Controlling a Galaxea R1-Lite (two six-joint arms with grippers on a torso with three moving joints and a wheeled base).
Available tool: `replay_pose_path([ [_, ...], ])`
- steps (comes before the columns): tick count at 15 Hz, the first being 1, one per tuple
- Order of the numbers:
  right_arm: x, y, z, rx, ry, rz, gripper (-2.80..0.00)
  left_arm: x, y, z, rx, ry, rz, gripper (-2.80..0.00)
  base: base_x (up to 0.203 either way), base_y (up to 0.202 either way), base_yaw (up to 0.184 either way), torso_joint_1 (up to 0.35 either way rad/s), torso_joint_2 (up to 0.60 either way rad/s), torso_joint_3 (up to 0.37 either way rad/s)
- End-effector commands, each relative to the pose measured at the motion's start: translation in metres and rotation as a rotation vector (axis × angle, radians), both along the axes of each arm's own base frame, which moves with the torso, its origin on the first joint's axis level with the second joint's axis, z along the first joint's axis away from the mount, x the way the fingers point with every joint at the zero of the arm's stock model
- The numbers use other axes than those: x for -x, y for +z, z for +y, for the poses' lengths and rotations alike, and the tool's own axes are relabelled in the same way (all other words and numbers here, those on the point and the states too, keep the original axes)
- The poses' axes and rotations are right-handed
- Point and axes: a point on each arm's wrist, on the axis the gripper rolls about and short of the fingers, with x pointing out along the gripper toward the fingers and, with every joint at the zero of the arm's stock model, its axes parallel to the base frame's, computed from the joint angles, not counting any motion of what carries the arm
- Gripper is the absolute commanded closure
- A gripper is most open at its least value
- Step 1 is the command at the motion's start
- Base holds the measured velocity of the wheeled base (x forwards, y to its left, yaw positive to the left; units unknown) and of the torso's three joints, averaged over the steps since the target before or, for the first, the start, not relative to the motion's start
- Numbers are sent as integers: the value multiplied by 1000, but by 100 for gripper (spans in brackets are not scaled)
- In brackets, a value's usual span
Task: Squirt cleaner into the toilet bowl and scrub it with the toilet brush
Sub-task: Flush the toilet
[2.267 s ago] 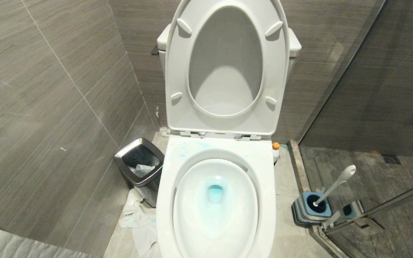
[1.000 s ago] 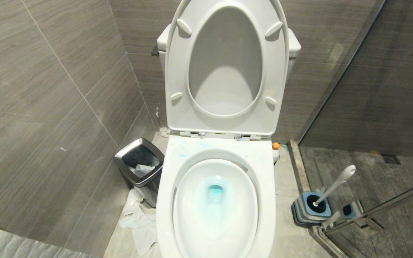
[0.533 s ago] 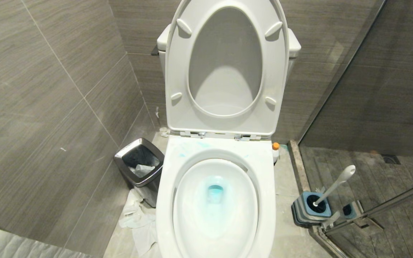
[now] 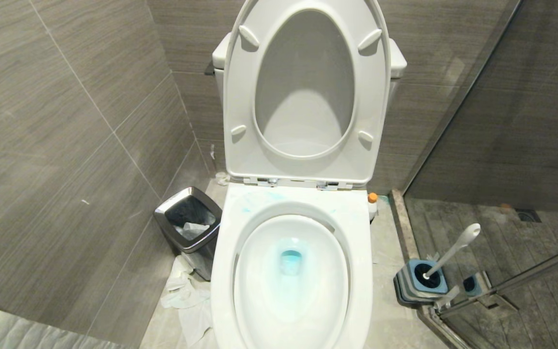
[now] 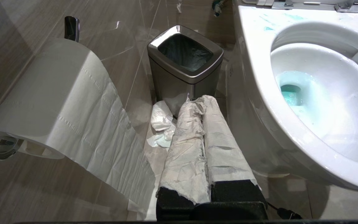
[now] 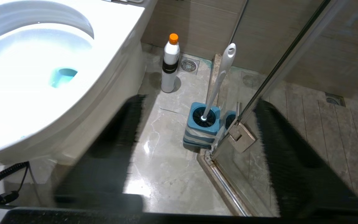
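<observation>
Right wrist view: right end effector (image 6: 197,155), fingers apart and empty, faces the toilet brush (image 6: 219,77) upright in its holder (image 6: 202,130) by the glass door (image 6: 278,71) (left end effector (image 5: 202,137) together); a crooked approach could topple it.

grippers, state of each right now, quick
left gripper: shut, paper-wrapped fingers pressed together, holding nothing.
right gripper: open, fingers apart, empty, near the toilet brush.
</observation>
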Motion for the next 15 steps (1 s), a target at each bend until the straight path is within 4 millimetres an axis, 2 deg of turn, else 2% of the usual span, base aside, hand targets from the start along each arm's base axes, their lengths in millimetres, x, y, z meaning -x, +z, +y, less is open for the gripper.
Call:
replay_pose_path([
  [1,-1,-3,0,-2,-1,11,0,-1,-2,0,1,1,9,0,0,0,0,0,0,0],
  [5,-1,-3,0,-93,-10,8,0,-1,-2,0,1,1,9,0,0,0,0,0,0,0],
  [15,-1,-3,0,-93,-13,7,0,-1,-2,0,1,1,9,0,0,0,0,0,0,0],
])
